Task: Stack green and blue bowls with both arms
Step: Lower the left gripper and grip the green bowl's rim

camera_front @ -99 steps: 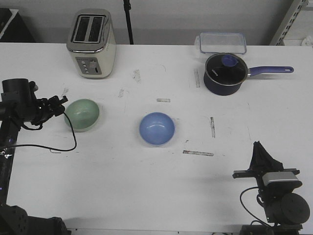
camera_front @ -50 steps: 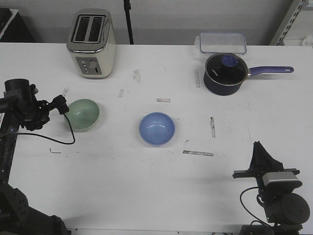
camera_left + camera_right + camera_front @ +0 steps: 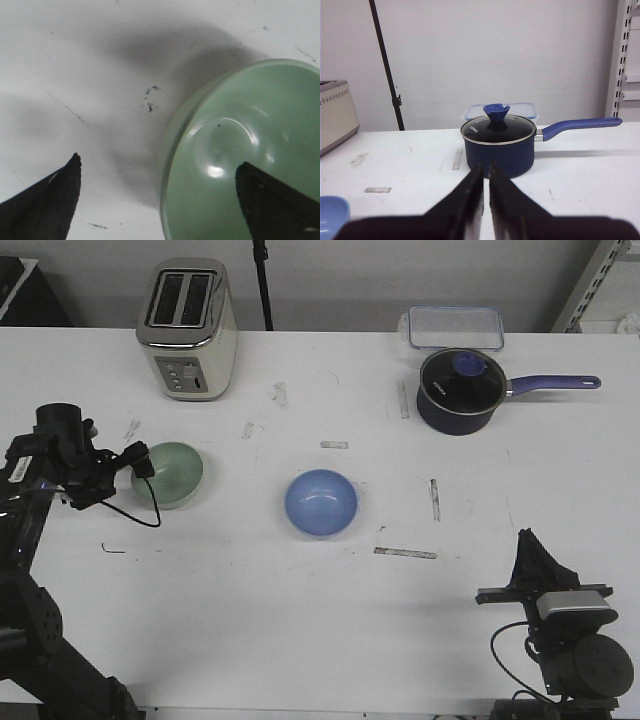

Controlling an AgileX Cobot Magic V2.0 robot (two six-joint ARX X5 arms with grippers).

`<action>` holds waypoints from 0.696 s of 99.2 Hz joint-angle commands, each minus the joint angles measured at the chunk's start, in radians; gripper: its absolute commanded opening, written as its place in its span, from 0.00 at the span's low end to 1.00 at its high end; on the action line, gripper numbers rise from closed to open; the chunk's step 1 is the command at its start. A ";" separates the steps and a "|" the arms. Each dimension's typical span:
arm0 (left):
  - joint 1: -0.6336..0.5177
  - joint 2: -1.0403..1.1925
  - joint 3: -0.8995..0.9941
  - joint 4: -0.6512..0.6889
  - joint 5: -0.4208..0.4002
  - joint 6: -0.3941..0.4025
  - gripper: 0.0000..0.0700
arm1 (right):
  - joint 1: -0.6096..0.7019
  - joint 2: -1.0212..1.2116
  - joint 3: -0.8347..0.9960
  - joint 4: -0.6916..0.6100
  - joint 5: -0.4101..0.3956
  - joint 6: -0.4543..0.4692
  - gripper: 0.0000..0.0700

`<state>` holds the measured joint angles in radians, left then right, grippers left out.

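The mint green bowl [image 3: 170, 473] sits upright on the white table at the left. The periwinkle blue bowl [image 3: 321, 503] sits upright near the middle. My left gripper [image 3: 138, 462] is open at the green bowl's left rim. In the left wrist view the gripper [image 3: 157, 161] straddles that rim: one finger [image 3: 272, 200] is over the inside of the green bowl [image 3: 240, 130], the other [image 3: 50, 200] is over the bare table. My right gripper [image 3: 528, 537] is shut and empty at the front right, far from both bowls. In the right wrist view the gripper [image 3: 486, 169] points at the saucepan, with the blue bowl's edge [image 3: 331, 212] to one side.
A cream toaster [image 3: 187, 328] stands at the back left. A dark blue lidded saucepan [image 3: 458, 390] with a long handle stands at the back right, and a clear lidded container [image 3: 455, 326] stands behind it. Tape strips and scuffs mark the table.
My left arm has moved right and slightly toward the front, bringing its gripper to the green bowl's left rim. The bowls and the right arm have not moved.
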<state>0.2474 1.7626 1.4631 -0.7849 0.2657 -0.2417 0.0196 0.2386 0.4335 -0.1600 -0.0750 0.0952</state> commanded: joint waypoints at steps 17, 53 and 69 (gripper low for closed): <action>-0.018 0.075 0.020 0.000 0.005 0.016 0.74 | 0.001 -0.002 0.002 0.010 0.002 0.012 0.02; -0.040 0.114 0.020 0.001 0.005 0.015 0.33 | 0.001 -0.002 0.002 0.010 0.001 0.012 0.02; -0.040 0.114 0.020 0.001 0.005 0.016 0.08 | 0.000 -0.002 0.002 0.010 0.002 0.012 0.02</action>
<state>0.2058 1.8523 1.4631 -0.7845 0.2665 -0.2340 0.0196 0.2386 0.4335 -0.1600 -0.0750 0.0952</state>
